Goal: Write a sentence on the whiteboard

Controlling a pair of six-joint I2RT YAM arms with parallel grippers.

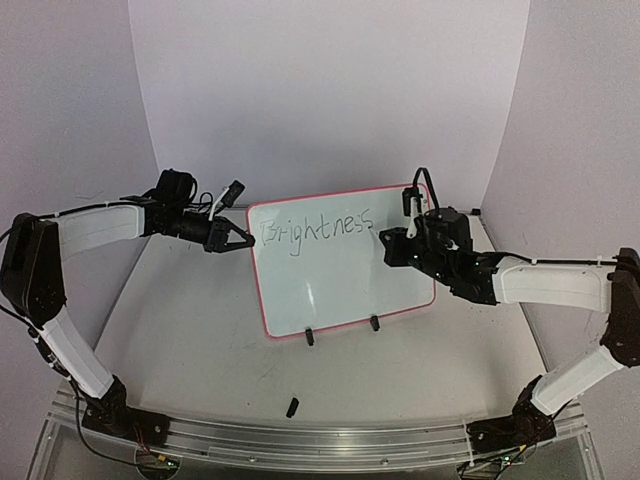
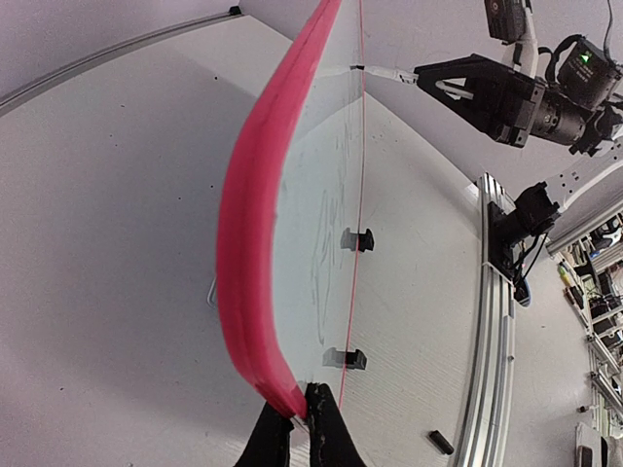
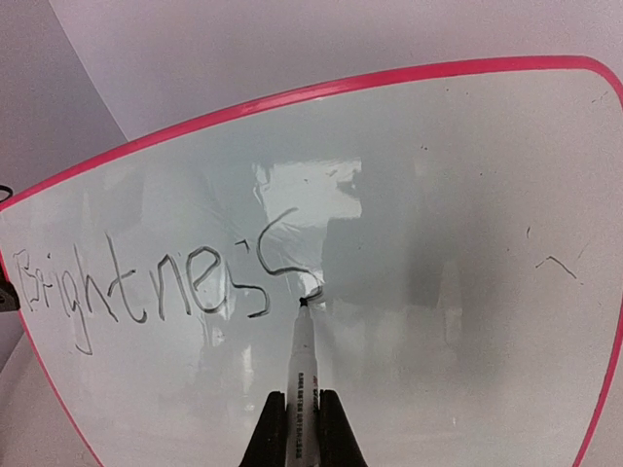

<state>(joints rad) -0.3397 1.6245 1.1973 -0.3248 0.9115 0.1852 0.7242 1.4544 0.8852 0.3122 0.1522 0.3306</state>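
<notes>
The whiteboard (image 1: 340, 270) with a red-pink frame stands upright on two black clip feet at the table's middle. The sentence (image 1: 315, 230) reads "Brightness" along the top; it also shows in the right wrist view (image 3: 146, 282). My left gripper (image 1: 240, 240) is shut on the whiteboard's upper left frame edge (image 2: 255, 253). My right gripper (image 1: 392, 243) is shut on a white marker (image 3: 304, 375). The marker's tip touches the board at the end of the last "s".
A small black marker cap (image 1: 293, 406) lies on the table in front of the board; it also shows in the left wrist view (image 2: 440, 442). White walls enclose the table's back and sides. An aluminium rail (image 1: 320, 440) runs along the near edge.
</notes>
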